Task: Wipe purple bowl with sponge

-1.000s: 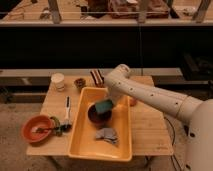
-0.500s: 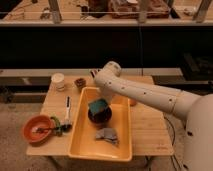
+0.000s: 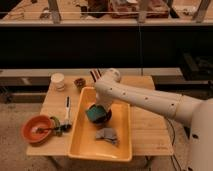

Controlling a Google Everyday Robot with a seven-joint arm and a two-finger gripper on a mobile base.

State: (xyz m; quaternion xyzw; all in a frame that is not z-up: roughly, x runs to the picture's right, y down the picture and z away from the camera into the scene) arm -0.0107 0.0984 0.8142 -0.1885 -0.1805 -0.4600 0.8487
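The purple bowl (image 3: 102, 118) sits in the yellow tub (image 3: 82, 141), near its far middle. A green sponge (image 3: 93, 114) is pressed against the bowl's left rim. My gripper (image 3: 99, 108) comes down from the white arm (image 3: 145, 99) and is at the sponge, over the bowl. The arm's wrist hides most of the gripper and the bowl's far side.
A grey crumpled cloth (image 3: 107, 134) lies in the tub in front of the bowl. On the wooden table (image 3: 148, 131) are a red bowl with a utensil (image 3: 36, 129), a black-and-white pen (image 3: 67, 109), a white cup (image 3: 58, 80) and a small brown cup (image 3: 79, 82).
The arm has swung left over the tub, and the sponge has moved with it towards the bowl's left side.
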